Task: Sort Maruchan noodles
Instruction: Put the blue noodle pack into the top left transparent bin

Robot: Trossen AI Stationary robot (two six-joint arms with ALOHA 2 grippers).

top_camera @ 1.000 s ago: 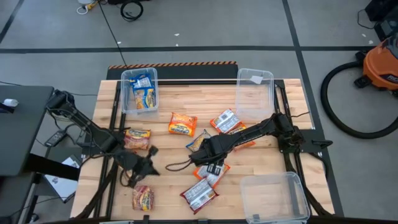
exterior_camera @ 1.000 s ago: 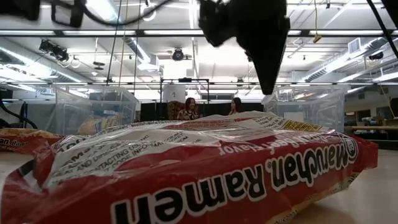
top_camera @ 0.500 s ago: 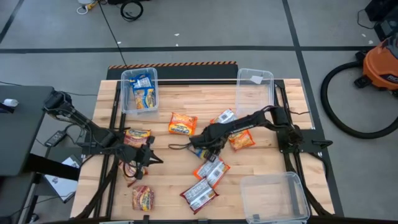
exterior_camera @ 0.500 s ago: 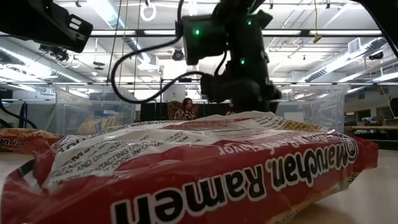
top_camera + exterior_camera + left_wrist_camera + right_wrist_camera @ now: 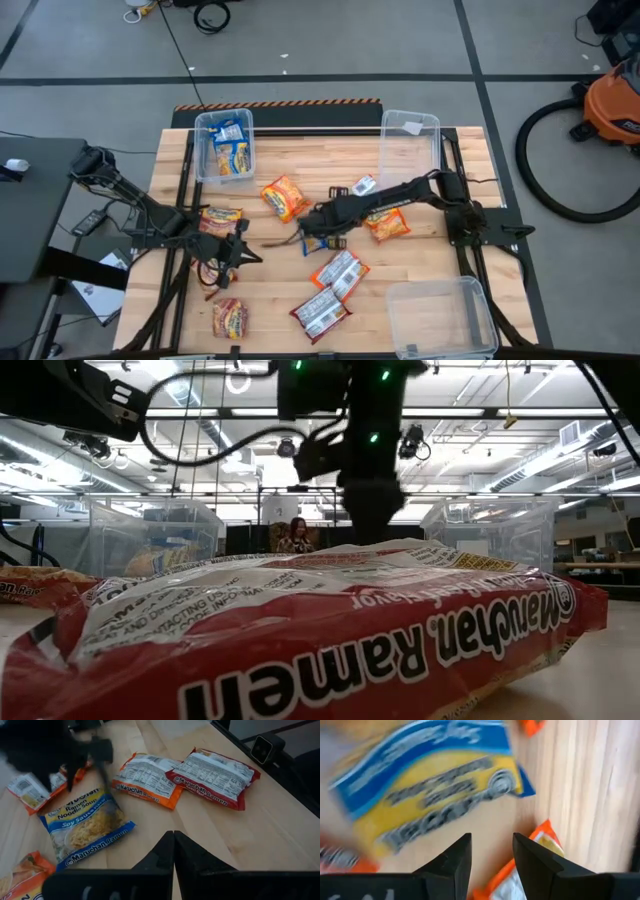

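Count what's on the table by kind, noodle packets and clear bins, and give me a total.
Noodle packets: 9 loose
Clear bins: 3
Total: 12

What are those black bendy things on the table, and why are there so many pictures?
Those are two robot arms sorting ramen noodle packets. One picture looks down from above, one sits low on the table behind a red packet, and two come from cameras on the arms' wrists. Each arm ends in a pinching tool. The right tool is open, holding nothing, above a blue-and-yellow packet mid-table. The left tool is shut and empty, waiting near the table's left edge. Orange and red packets lie scattered on the wooden table. One clear bin already holds blue packets; the other two bins look empty.
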